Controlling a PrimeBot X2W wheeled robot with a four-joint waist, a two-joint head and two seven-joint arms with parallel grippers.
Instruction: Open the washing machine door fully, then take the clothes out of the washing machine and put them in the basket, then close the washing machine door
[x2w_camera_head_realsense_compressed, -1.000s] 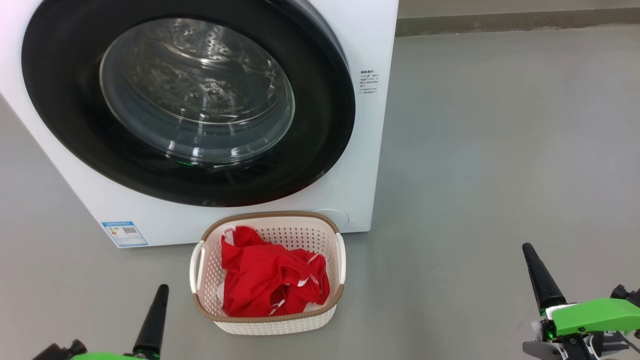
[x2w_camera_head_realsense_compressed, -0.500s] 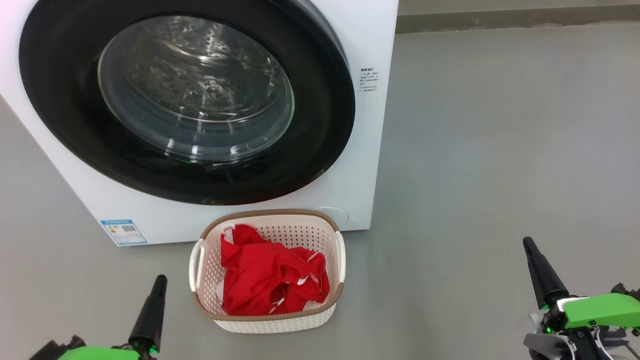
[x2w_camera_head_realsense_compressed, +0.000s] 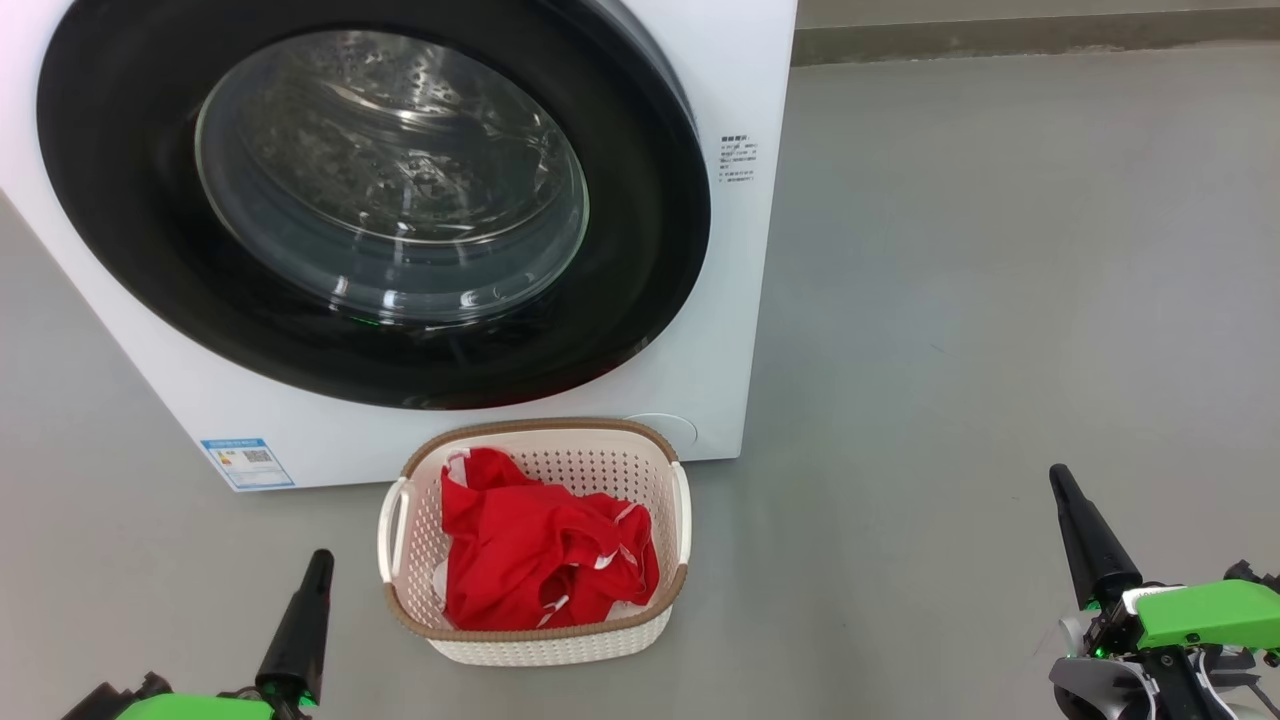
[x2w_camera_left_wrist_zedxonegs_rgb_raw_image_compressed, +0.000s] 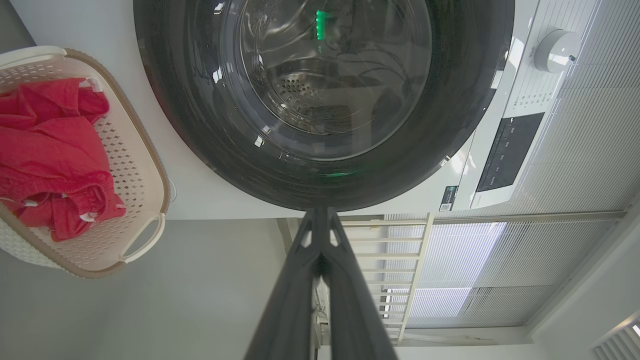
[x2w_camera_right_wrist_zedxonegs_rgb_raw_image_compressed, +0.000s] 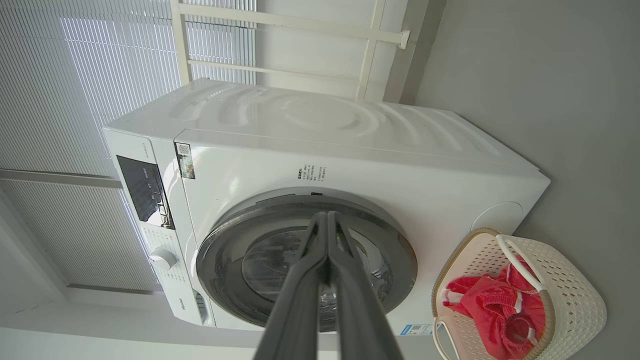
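Note:
The white washing machine (x2w_camera_head_realsense_compressed: 720, 330) fills the upper left of the head view, and its black-rimmed door (x2w_camera_head_realsense_compressed: 640, 250) lies shut against the front, glass showing the steel drum. On the floor just in front stands the cream basket (x2w_camera_head_realsense_compressed: 560, 650), with the red clothes (x2w_camera_head_realsense_compressed: 530, 560) heaped inside. My left gripper (x2w_camera_head_realsense_compressed: 320, 560) is shut and empty, raised in the air left of the basket. Far to the right my right gripper (x2w_camera_head_realsense_compressed: 1058, 475) is also shut and empty. The wrist views show the door (x2w_camera_left_wrist_zedxonegs_rgb_raw_image_compressed: 200, 125) (x2w_camera_right_wrist_zedxonegs_rgb_raw_image_compressed: 395, 250), the basket (x2w_camera_left_wrist_zedxonegs_rgb_raw_image_compressed: 145, 150) (x2w_camera_right_wrist_zedxonegs_rgb_raw_image_compressed: 575, 300) and the clothes (x2w_camera_left_wrist_zedxonegs_rgb_raw_image_compressed: 50, 150) (x2w_camera_right_wrist_zedxonegs_rgb_raw_image_compressed: 480, 300).
Grey floor (x2w_camera_head_realsense_compressed: 1000, 300) spreads to the right of the machine, ending at a darker skirting strip (x2w_camera_head_realsense_compressed: 1000, 45) at the back. A blue sticker (x2w_camera_head_realsense_compressed: 247, 462) marks the machine's lower left front. Window blinds (x2w_camera_right_wrist_zedxonegs_rgb_raw_image_compressed: 100, 75) stand behind the machine.
The left gripper has risen slightly higher in the head view and the right gripper has drifted a little up; the whole picture also shifted a touch. Door, basket and clothes are unchanged.

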